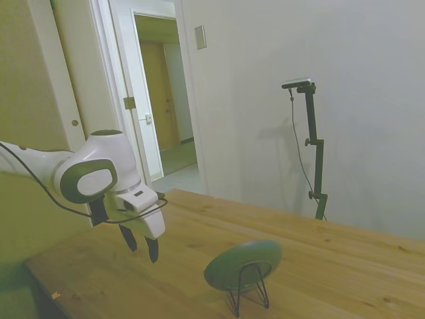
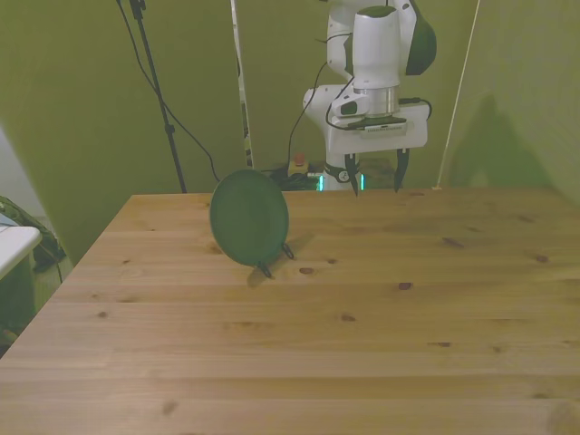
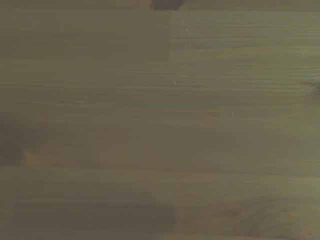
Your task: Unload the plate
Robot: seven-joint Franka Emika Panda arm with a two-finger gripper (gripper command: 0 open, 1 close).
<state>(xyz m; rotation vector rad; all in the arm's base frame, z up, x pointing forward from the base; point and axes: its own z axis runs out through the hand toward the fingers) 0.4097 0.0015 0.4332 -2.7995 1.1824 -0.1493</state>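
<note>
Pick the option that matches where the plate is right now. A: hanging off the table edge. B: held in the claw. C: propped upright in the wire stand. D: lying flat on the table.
C: the plate stands on edge in the thin black wire stand, while the open claw hangs apart from it, holding nothing.

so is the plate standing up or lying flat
Standing up: the plate leans on edge in the black wire stand, clear of the table.

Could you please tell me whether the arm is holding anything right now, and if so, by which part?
Nothing is held. The end effector hangs open and empty above the wooden table, apart from the round dark green plate leaning in its thin black wire stand.
</note>
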